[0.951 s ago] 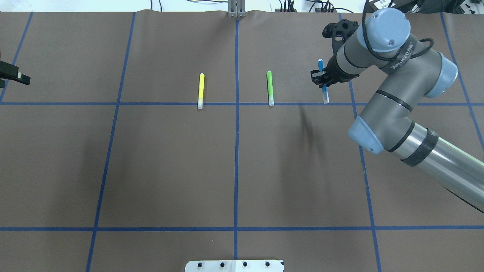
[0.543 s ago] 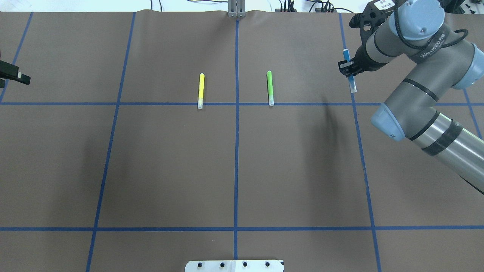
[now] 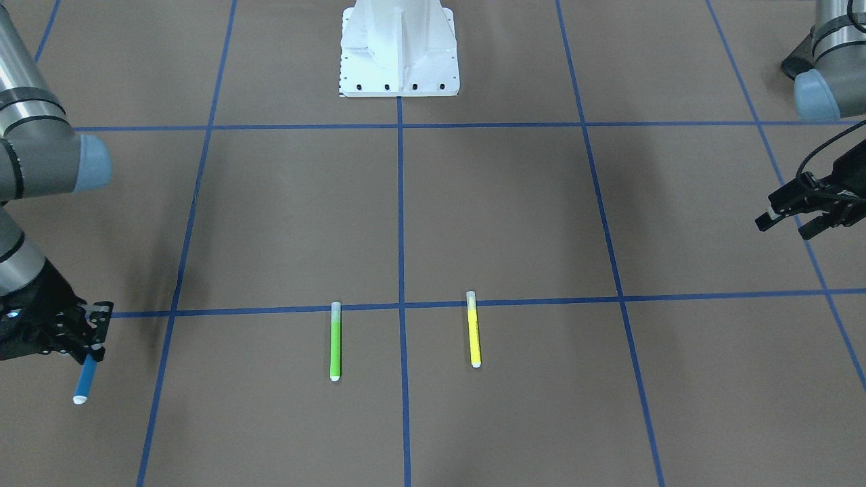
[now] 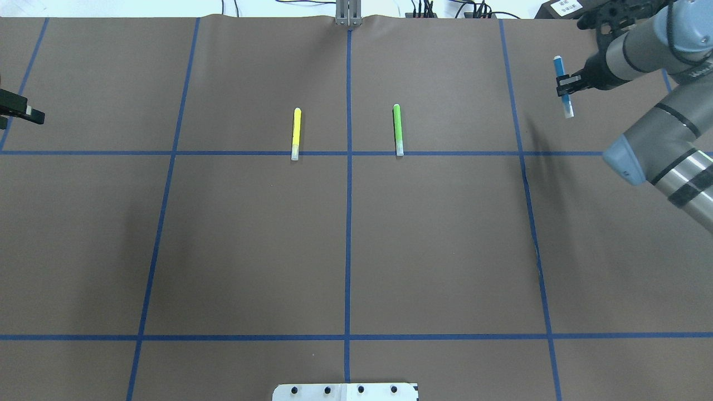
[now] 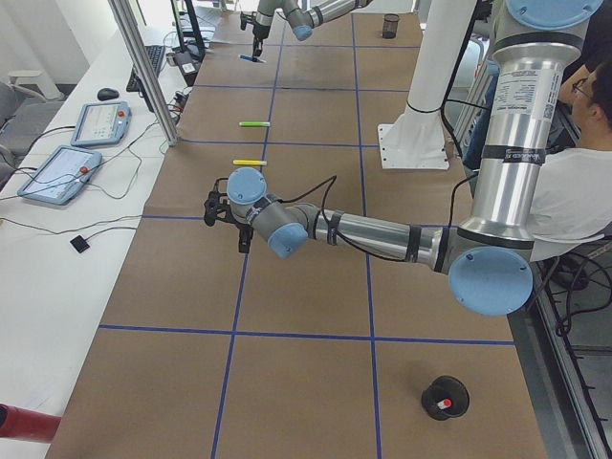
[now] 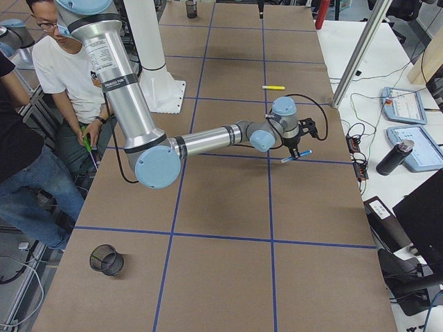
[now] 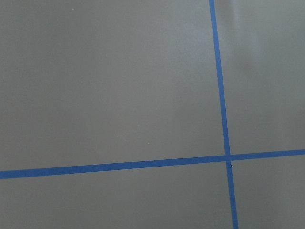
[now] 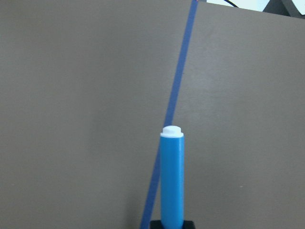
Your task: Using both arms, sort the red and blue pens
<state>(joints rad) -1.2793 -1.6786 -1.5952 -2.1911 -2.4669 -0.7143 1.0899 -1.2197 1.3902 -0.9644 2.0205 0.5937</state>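
My right gripper is shut on the blue pen and holds it above the table's far right cell; the front view has the blue pen sticking out below that gripper. The right wrist view looks along the blue pen at a blue tape line. My left gripper hovers open with nothing in it over the far left of the table, also seen from the side. A red-tipped pen stands in a black mesh cup at the table's left end.
A green marker and a yellow marker lie parallel on the far middle cells. Another black mesh cup stands at the table's right end. The white robot base stands at the near edge. People are beside the robot.
My right gripper has carried the blue pen to the right and farther back, away from the green marker. The left gripper and the two markers have not moved.
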